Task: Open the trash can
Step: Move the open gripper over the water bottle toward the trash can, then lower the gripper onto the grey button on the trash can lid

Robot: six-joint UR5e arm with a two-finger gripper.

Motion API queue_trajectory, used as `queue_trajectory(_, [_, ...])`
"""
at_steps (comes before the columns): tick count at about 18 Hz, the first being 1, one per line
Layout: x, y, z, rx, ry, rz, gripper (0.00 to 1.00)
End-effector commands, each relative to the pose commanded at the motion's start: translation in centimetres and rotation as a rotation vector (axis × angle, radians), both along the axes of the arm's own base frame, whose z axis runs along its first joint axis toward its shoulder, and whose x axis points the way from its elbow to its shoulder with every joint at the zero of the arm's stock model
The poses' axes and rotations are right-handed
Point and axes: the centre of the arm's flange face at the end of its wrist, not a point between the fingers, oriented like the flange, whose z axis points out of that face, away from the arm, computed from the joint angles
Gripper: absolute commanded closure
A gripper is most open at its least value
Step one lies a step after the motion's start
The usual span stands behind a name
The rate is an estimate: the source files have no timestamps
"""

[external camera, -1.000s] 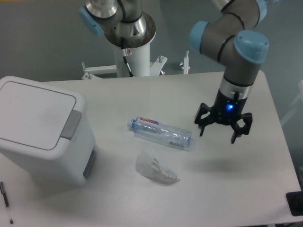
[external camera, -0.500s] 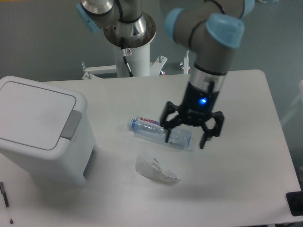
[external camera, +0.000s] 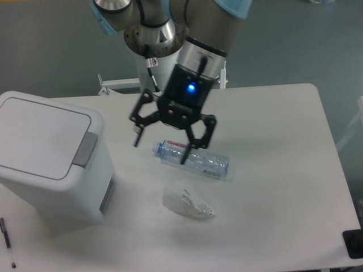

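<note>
The large white boxy plastic trash can (external camera: pixel 51 161) stood at the left side of the white worktop (external camera: pixel 272 187), its flat lid shut and lying level, with the grey rectangular push tab (external camera: pixel 86 150) on the lid's right edge. The robot arm's black two-finger gripper (external camera: pixel 160 148) hung above the worktop to the right of the trash can, apart from it, with its fingers (external camera: pixel 138 131) spread wide and nothing between them. A blue light (external camera: pixel 191 87) glowed on the gripper body above the fingers. The right finger overlapped, in this view, the left part of a clear plastic bottle (external camera: pixel 195 160) with a blue cap and a red and white label, which lay on its side near the middle of the worktop; whether the finger touched it could not be told. Just nearer than the bottle lay a crumpled piece of clear plastic (external camera: pixel 186 203). A dark pen (external camera: pixel 7 242) lay at the near left edge of the worktop, close to the foot of the trash can. A black object (external camera: pixel 353 243) showed partly at the near right corner.
</note>
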Motion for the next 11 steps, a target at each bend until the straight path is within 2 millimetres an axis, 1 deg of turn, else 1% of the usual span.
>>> queue_trajectory(1, [0.5, -0.1, 0.0, -0.002, -0.008, 0.002, 0.0])
queue_trajectory(2, [0.9, -0.1, -0.6, -0.008, -0.014, -0.004, 0.0])
queue_trajectory(5, [3.1, 0.7, -3.0, -0.033, -0.039, -0.046, 0.0])
queue_trajectory(7, [3.6, 1.3, -4.2, -0.033, -0.036, -0.061, 0.0])
queue_trajectory(11, [4.4, 2.4, -5.0, -0.033, -0.036, -0.084, 0.0])
